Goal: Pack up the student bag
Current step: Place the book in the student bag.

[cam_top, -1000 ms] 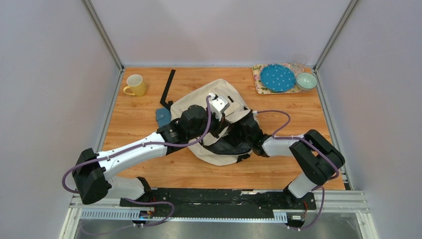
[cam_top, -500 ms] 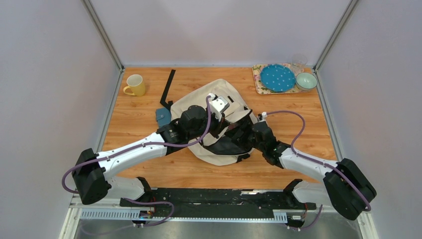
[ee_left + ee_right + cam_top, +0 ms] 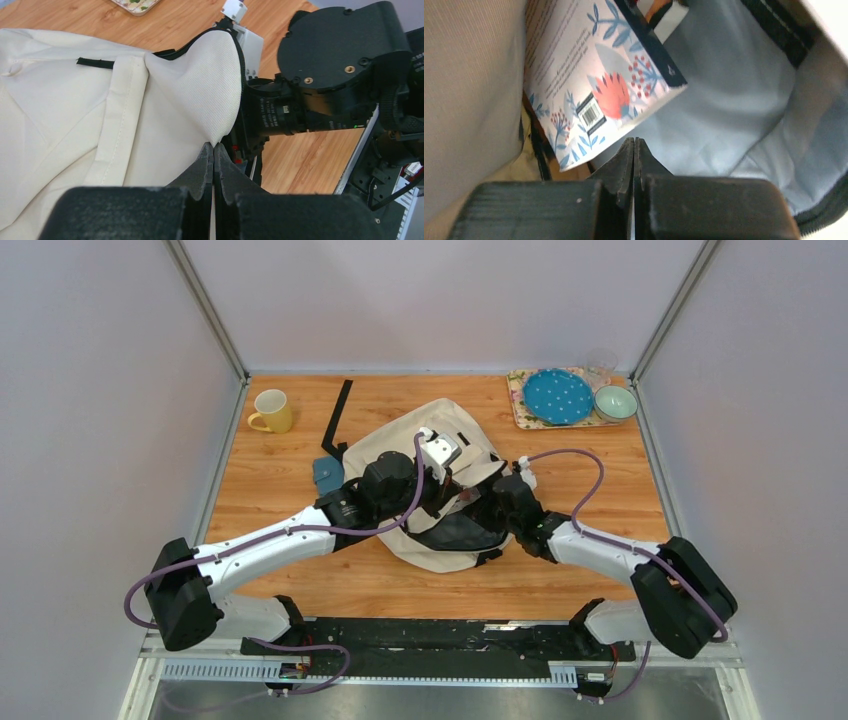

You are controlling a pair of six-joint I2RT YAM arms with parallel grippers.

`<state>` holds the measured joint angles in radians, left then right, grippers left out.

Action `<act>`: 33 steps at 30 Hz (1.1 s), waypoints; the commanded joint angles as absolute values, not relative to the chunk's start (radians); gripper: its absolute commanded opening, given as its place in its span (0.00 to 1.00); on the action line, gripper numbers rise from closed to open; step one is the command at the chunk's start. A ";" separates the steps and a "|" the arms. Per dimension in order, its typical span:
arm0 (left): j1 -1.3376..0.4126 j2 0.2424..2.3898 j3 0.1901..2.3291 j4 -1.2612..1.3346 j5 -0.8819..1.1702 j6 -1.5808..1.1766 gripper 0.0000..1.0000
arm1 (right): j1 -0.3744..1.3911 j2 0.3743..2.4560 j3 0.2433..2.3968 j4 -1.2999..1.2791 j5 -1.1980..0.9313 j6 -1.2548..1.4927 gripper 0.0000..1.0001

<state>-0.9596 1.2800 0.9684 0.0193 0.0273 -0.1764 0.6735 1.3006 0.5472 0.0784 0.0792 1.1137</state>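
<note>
The wooden bench (image 3: pixel 640 470) is carrying everything, and the student bag (image 3: pixel 395 445) is lying in its middle, under both wrists. The bag is of cream fabric with stitched seams, black straps and a black zipper edge. Its mouth is standing open toward the near side, and inside the lining is showing pale blue-grey.

The left gripper (image 3: pixel 214 147) is reaching in from the left. Its jaws are pressed together and are pinching a corner of the cream fabric at the rim of the opening, so that this corner is rising into a peak above them. The right gripper (image 3: pixel 634 142) is sitting inside the bag. Its jaws are pressed together too, with nothing visible between them.

Just in front of the right jaws a book (image 3: pixel 594 75) is leaning tilted against the inner wall. It is having a white cover with blue leaves, a red flower, a barcode and a dark blue spine.

Well beyond the right jaws, in the far right corner, a flowered tray (image 3: pixel 517 400) is bearing a blue dotted plate (image 3: pixel 558 396), a pale green bowl (image 3: pixel 615 403) and a clear glass (image 3: pixel 601 365). Far to the left of the left jaws a yellow mug (image 3: pixel 272 411) is standing. Nearer, a black strap (image 3: pixel 338 410) is lying flat, and a small teal piece (image 3: pixel 327 474) is lying beside the bag.
</note>
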 commanded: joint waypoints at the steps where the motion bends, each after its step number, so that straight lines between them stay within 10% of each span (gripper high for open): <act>1: -0.963 1.243 0.982 0.074 0.063 -0.190 0.00 | 0.675 1.386 0.664 0.107 0.181 0.985 0.00; 14: -0.963 1.227 0.963 0.046 0.038 -0.186 0.00 | 0.669 1.583 0.718 0.344 0.158 0.727 0.16; 29: -0.963 1.229 0.877 0.066 0.090 -0.248 0.00 | 0.696 0.772 0.376 -0.147 0.292 0.897 0.62; 33: -0.963 1.264 0.905 0.005 0.190 -0.275 0.62 | 0.695 0.615 0.400 -0.411 0.471 0.953 0.66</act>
